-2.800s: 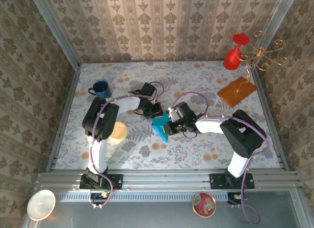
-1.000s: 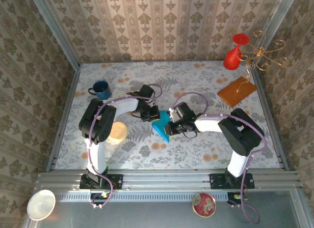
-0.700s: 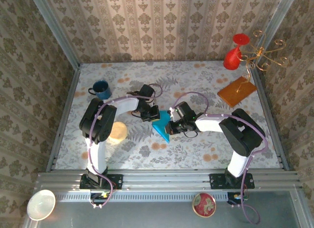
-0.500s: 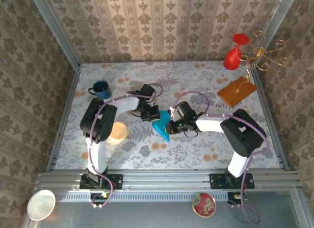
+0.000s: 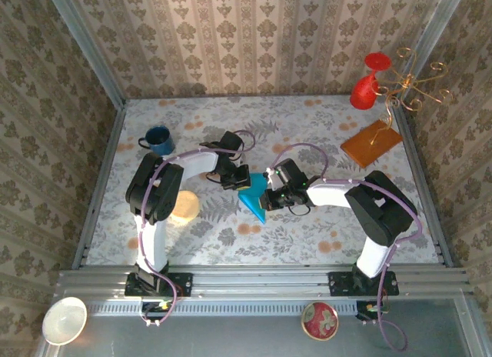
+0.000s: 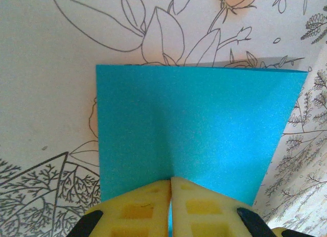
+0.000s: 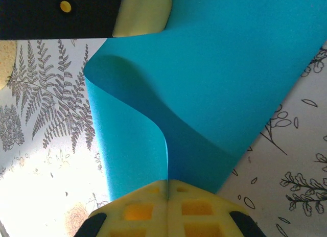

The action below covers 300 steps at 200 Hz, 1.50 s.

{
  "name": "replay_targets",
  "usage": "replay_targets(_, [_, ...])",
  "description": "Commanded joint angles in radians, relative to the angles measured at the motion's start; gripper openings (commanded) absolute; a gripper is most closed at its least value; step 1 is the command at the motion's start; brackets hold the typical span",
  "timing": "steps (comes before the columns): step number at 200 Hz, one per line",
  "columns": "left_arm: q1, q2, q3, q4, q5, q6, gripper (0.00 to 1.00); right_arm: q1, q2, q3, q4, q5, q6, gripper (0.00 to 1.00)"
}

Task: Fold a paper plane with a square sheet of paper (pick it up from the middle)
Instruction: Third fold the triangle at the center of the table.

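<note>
The left fingers [image 6: 150,204] are pressed together, clamped on the near edge of the square sheet of paper [image 6: 194,129]. The sheet spreads flat ahead of them, with the floral counter [image 6: 51,68] beyond. The right fingers [image 7: 148,204] are likewise clamped on an edge; just ahead of them the sheet bows upward in a curl.

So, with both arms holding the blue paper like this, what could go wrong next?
The left fingers and the right fingers both pinch the teal-blue paper sheet by its edges, so pulling apart might tear it or let it slip. In the right wrist view the sheet bows in a loose curl; flattening it could set a crooked crease.
</note>
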<state>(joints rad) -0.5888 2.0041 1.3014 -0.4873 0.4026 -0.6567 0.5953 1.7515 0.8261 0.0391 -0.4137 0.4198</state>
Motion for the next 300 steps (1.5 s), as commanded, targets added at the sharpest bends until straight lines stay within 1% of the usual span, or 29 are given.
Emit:
replay_targets(1, [-0.008, 0.071, -0.016, -0.065, -0.076, 0.022, 0.10, -0.006, 0.010, 0.022, -0.032, 0.024, 0.001, 0.02])
replay_targets(69, [-0.008, 0.068, -0.005, -0.065, -0.071, 0.025, 0.10, -0.006, 0.034, 0.028, -0.037, 0.023, -0.002, 0.02])
replay_targets(112, [-0.008, 0.051, 0.043, -0.061, -0.054, 0.032, 0.10, -0.005, 0.047, 0.034, -0.039, 0.006, -0.005, 0.02])
replay_targets(147, [-0.009, 0.000, 0.082, -0.040, -0.039, 0.027, 0.13, -0.006, 0.062, 0.045, -0.056, 0.008, -0.006, 0.02])
replay_targets(171, [-0.008, -0.071, 0.068, -0.006, -0.059, 0.001, 0.15, -0.006, 0.069, 0.047, -0.066, 0.010, -0.007, 0.02])
replay_targets(187, [-0.009, -0.126, 0.025, 0.033, -0.071, -0.032, 0.18, -0.005, 0.072, 0.050, -0.070, 0.010, -0.006, 0.02])
replay_targets(211, [-0.018, -0.218, -0.089, 0.139, -0.051, -0.099, 0.21, -0.006, 0.077, 0.057, -0.079, 0.010, -0.004, 0.02])
replay_targets(240, [-0.051, -0.323, -0.226, 0.235, -0.053, -0.182, 0.25, -0.006, 0.083, 0.068, -0.096, 0.011, -0.003, 0.02])
replay_targets(259, [-0.071, -0.358, -0.285, 0.269, -0.048, -0.229, 0.26, -0.007, 0.088, 0.075, -0.106, 0.011, -0.004, 0.02])
replay_targets(276, [-0.094, -0.367, -0.327, 0.317, -0.042, -0.283, 0.26, -0.007, 0.093, 0.083, -0.116, 0.011, -0.004, 0.02])
replay_targets(290, [-0.112, -0.356, -0.350, 0.345, -0.034, -0.317, 0.21, -0.007, 0.095, 0.086, -0.123, 0.011, -0.004, 0.02])
replay_targets(300, [-0.122, -0.348, -0.356, 0.354, -0.031, -0.328, 0.19, -0.008, 0.094, 0.087, -0.127, 0.013, -0.004, 0.02])
